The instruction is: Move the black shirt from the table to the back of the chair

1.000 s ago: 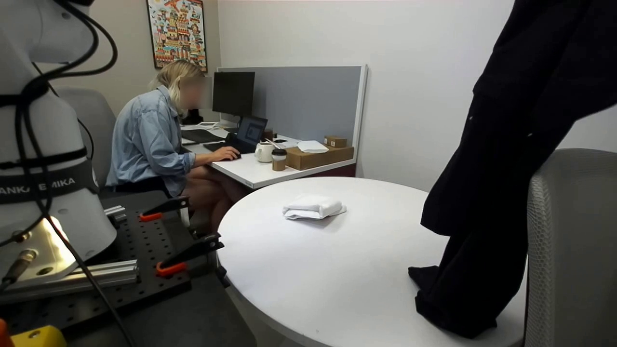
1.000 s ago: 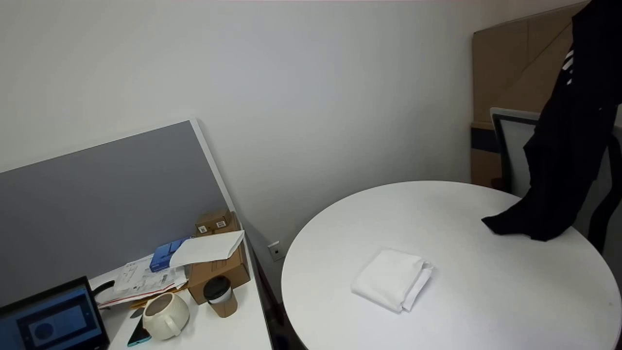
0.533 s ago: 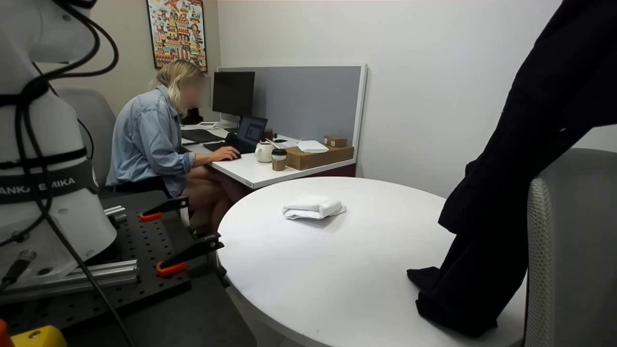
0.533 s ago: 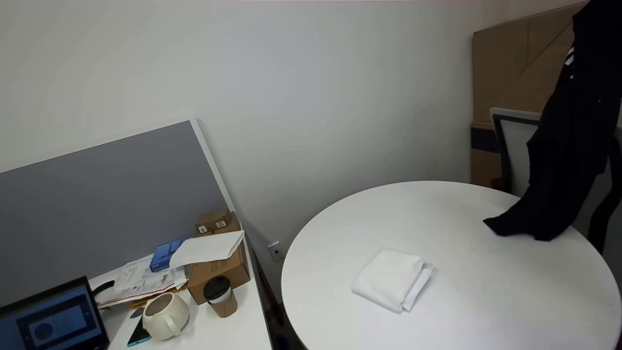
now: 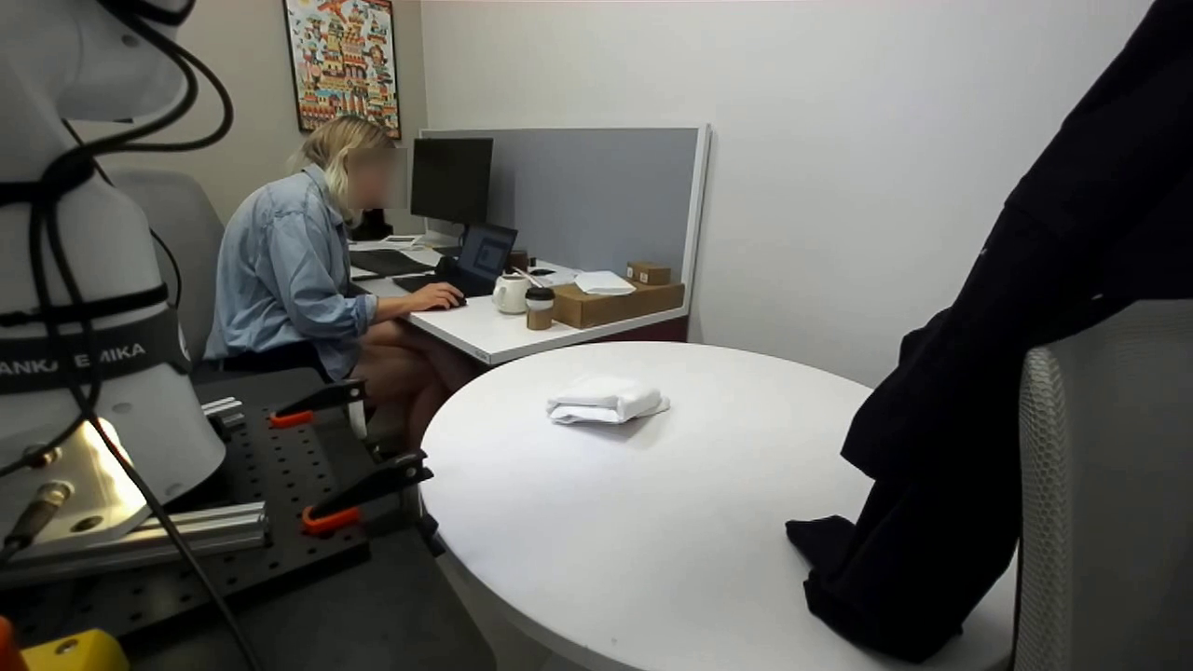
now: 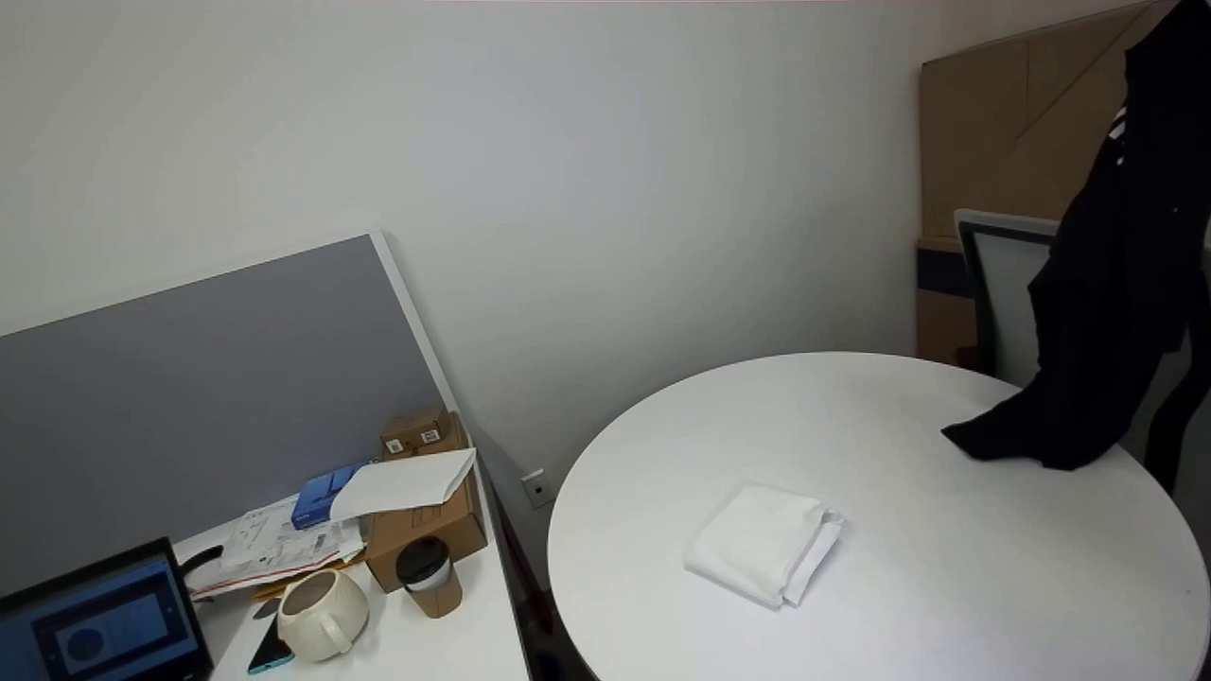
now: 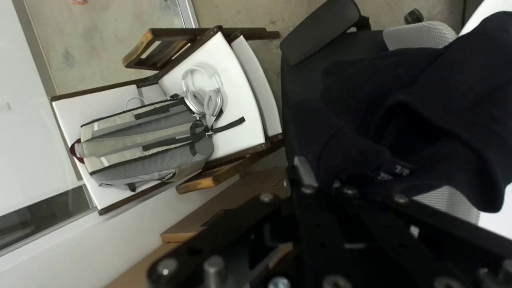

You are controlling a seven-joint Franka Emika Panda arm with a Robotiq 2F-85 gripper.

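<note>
Shirt (image 6: 1116, 293) pinched in my hand (image 7: 325, 178) could slip off the chair (image 5: 1114, 494) if its end, two o'clock on the table (image 6: 908, 539), drags.

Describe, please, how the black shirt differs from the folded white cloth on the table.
Look: the black shirt has small white marks; the folded white cloth shows no print. Pose: the shirt hangs from above, its lower end on the round table, while the cloth lies wholly on it. Size: in both exterior views the shirt, partly out of frame, looks far larger than the cloth. Both look like soft fabric and touch the table.
</note>
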